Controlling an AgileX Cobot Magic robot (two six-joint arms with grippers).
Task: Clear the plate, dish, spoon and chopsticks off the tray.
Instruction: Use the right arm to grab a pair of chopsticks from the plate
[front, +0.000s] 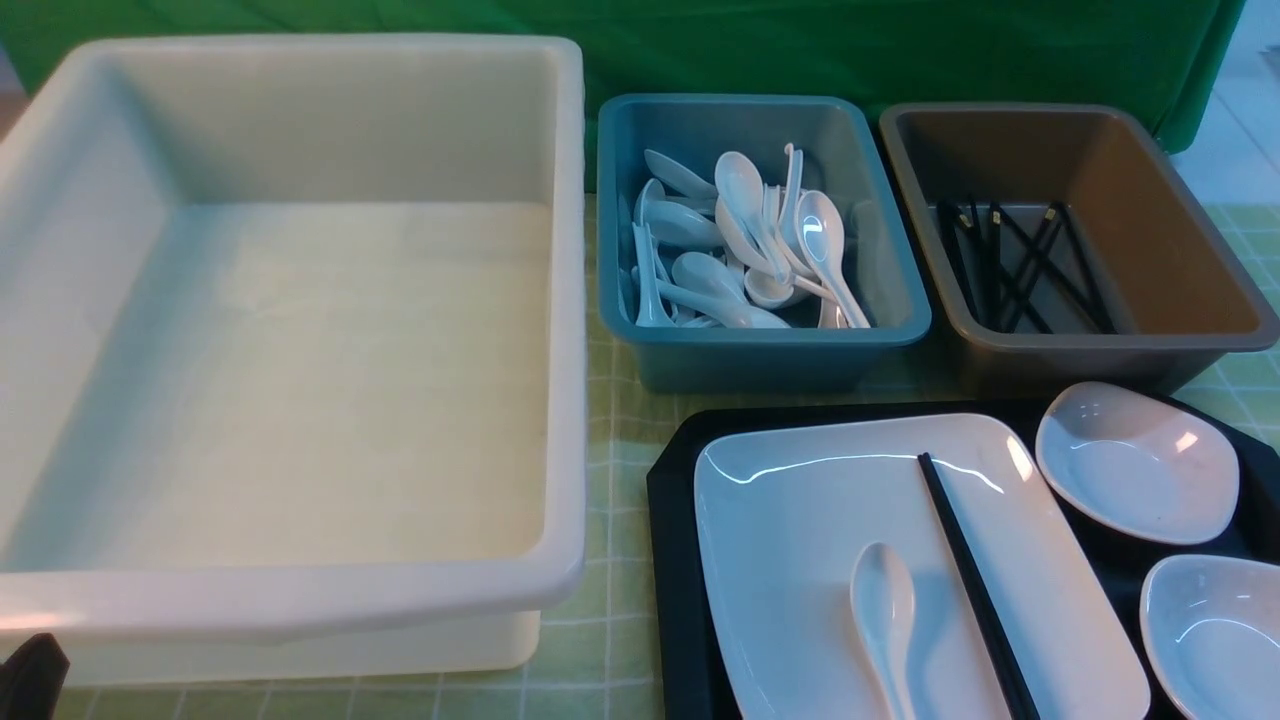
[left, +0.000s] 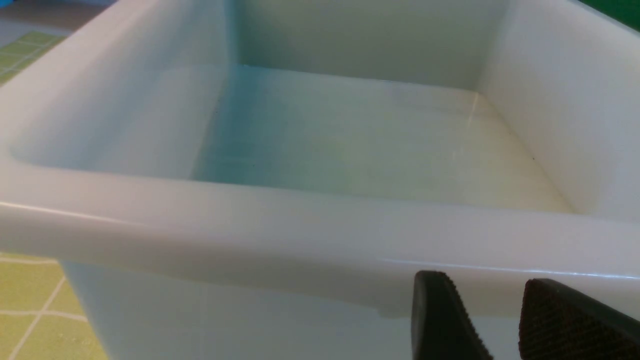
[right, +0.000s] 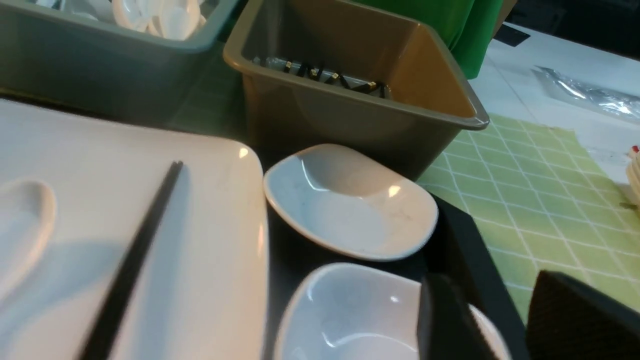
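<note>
- The left gripper (left: 500, 332) sits low, just in front of the near wall of the big white bin (left: 300, 235). Its fingers are parted with nothing between them.
- The right gripper (right: 505, 330) is likewise spread and empty. It is by the right rim of the black tray (right: 470, 250), next to the near dish (right: 350, 315).
- The white plate (front: 800, 520) lies on the tray. The spoon (front: 885, 610) and the chopsticks (front: 975, 590) lie side by side on the plate, the chopsticks to the right.
- Right of the plate, also on the tray, the far dish (front: 1135, 465) sits behind the near one.
- Behind the tray stand a blue bin (front: 760, 345) heaped with white spoons (front: 740, 240) and a brown bin (front: 1090, 345) holding black sticks (front: 1020, 265).
</note>
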